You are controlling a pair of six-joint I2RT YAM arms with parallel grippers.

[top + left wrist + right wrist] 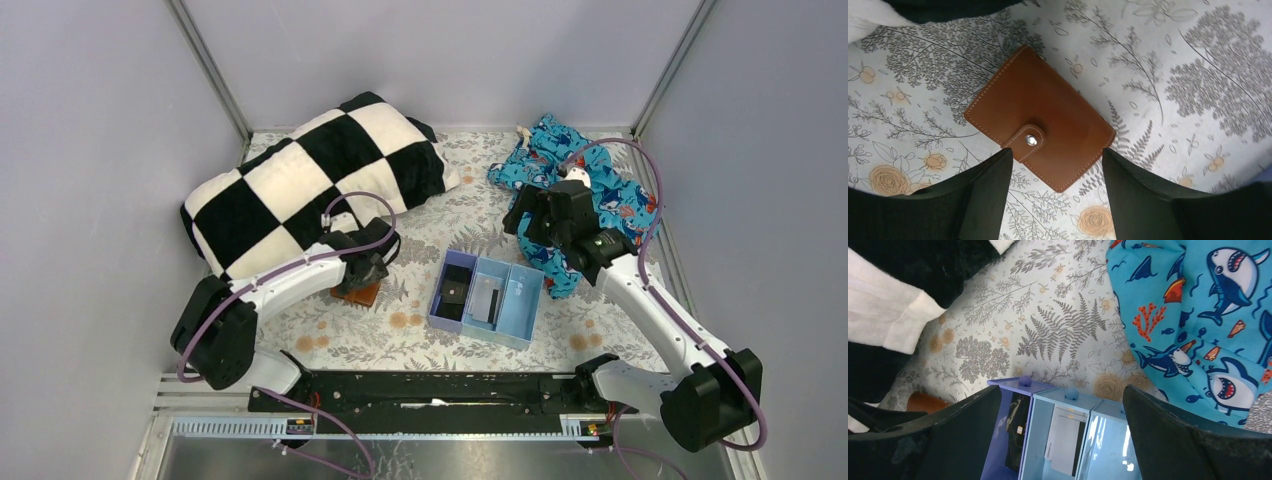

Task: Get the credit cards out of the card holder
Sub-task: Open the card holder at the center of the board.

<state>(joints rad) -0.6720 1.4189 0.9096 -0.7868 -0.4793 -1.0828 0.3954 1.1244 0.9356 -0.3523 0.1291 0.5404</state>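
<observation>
The card holder (1040, 120) is a brown leather wallet, folded and snapped shut, lying flat on the floral cloth. Only its corner (357, 294) shows in the top view, under the left wrist; the right wrist view catches a brown edge (925, 402). My left gripper (1057, 152) hangs open just above it, the fingers straddling its near corner without touching. No credit cards show at the holder; its inside is hidden. My right gripper (1062, 387) is open and empty, above the far side of the tray.
A blue three-compartment tray (522, 300) sits mid-table, with a black chip card (1018, 430) in the purple compartment and a pale card (1065, 440) in the middle one. A checkered pillow (310, 180) lies behind the left arm. Shark-print cloth (600, 190) lies under the right arm.
</observation>
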